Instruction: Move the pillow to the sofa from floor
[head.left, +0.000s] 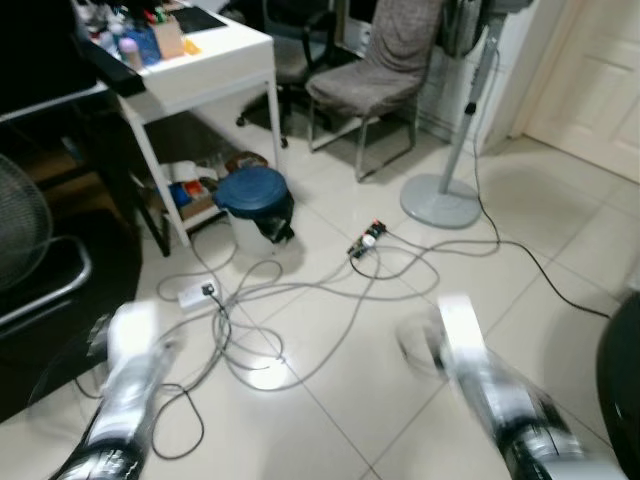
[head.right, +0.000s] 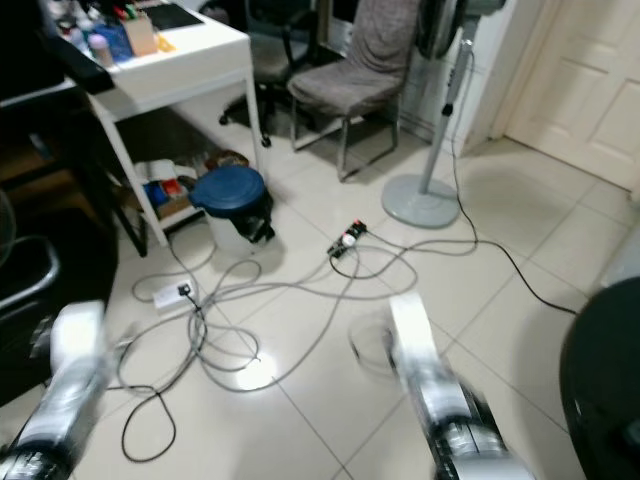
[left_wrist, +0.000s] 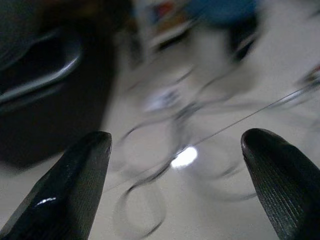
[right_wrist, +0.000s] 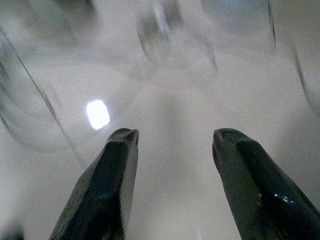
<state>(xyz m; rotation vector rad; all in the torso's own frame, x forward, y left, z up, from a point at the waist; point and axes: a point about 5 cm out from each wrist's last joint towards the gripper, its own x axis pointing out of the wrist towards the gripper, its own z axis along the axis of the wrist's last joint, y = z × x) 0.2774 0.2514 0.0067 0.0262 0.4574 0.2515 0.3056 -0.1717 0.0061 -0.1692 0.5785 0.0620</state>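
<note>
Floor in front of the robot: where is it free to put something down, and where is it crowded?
Bare tiles lie between the fan base and the white door, and near the right arm. Crowded: tangled cables run from the power strip past the blue-lidded bin and white desk.

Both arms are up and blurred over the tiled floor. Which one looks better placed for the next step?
Right, but only marginally. The right gripper is open and empty over mostly bare floor. The left gripper, also open and empty, points at tangled cables. Blur makes this uncertain.
</note>
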